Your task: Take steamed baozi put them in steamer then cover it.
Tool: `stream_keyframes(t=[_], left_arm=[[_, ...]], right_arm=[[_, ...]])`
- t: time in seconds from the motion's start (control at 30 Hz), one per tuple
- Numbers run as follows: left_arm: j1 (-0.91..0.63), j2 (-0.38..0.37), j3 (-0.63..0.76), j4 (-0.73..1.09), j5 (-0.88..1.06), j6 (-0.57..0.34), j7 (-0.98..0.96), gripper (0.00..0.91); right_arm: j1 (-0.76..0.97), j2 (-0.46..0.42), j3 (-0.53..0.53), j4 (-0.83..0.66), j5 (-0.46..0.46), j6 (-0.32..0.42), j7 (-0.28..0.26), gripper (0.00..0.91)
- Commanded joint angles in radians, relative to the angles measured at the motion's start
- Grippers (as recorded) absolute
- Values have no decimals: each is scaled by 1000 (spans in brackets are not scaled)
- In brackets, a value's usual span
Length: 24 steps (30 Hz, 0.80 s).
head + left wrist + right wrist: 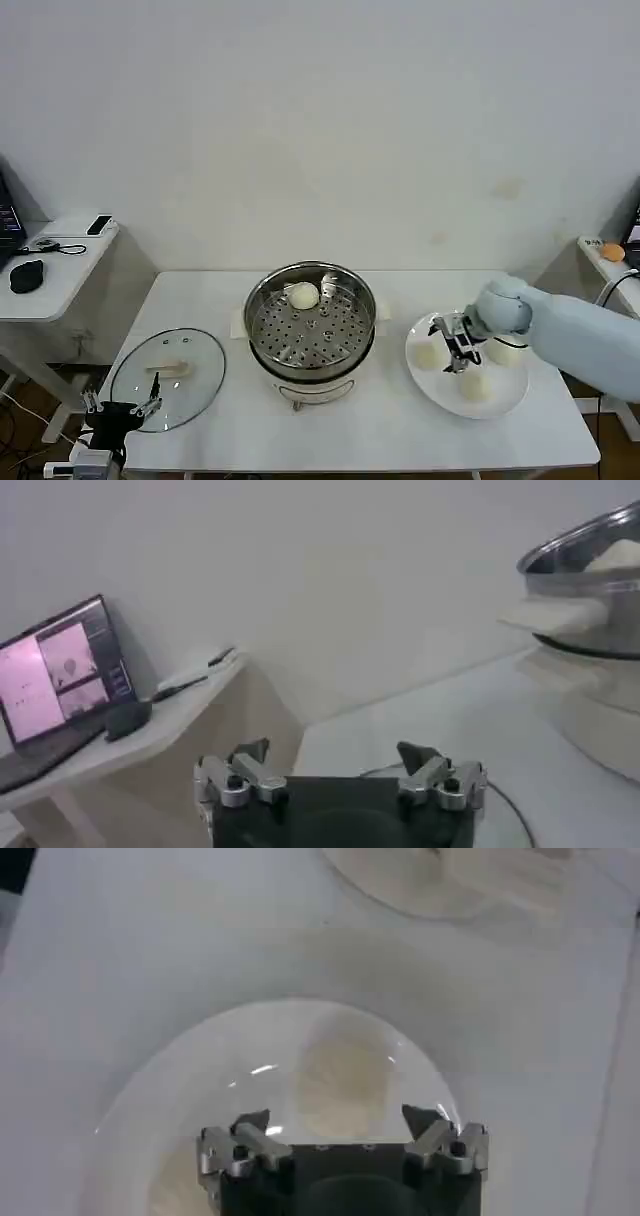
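- Right gripper (457, 345) hangs over the white plate (515, 398) on the table's right side, its jaws spread apart and holding nothing.
- From the right wrist, the same gripper (343, 1123) looks straight down on one bun (341, 1081), which lies on the plate (180, 1088) between the spread fingertips (252, 1120) without touching them.
- Three buns sit on that plate in the head view: one (428, 354) just beside the gripper, toward the steamer; one (474, 384) at the near edge; one (505, 350) partly hidden behind the arm.
- A fourth bun (303, 295) already rests in the steamer (311, 325), near the far edge of its perforated floor.
- The steamer stands at the table's centre, uncovered, on a whitish pot base (310, 385).
- The cover (167, 378) lies flat on the table (400, 440) to the left, well apart from the steamer, its cream handle (172, 369) facing up.
- Left gripper (122, 407) waits raised at the table's near left corner, beside the cover's near edge, jaws wide and empty.
- Seen from the left wrist, that gripper (340, 765) points across the tabletop, with the steamer (590, 555) at the right edge.
- A side desk (55, 275) stands left of the table; a laptop (62, 675) with a lit screen rests on it.
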Motion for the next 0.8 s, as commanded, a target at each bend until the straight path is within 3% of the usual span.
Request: stream_keyframes(t=[0.03,0.2,0.33,0.57,0.8], left_arm=[[-2,1,0,4,-2,0,0,907],[-4,1,0,7,-2,0,0,907],[-4,1,-2,9,-2,-1,0,907],[-6,-3,-4,8,0,-2,1,907],[-4,-4,-7,7,-1,-1,-1,907]], right_arm=[[-46,51,30,-59,0,-25,1,907],[-66,69,43,-80,-30,-35,-2,907],[-65,75,42,-84,-30,-39,-5,806],[-62,83,54,-89,-25,-54,-12,705],[-55,65,60,-73,-18,-59,-26,675]])
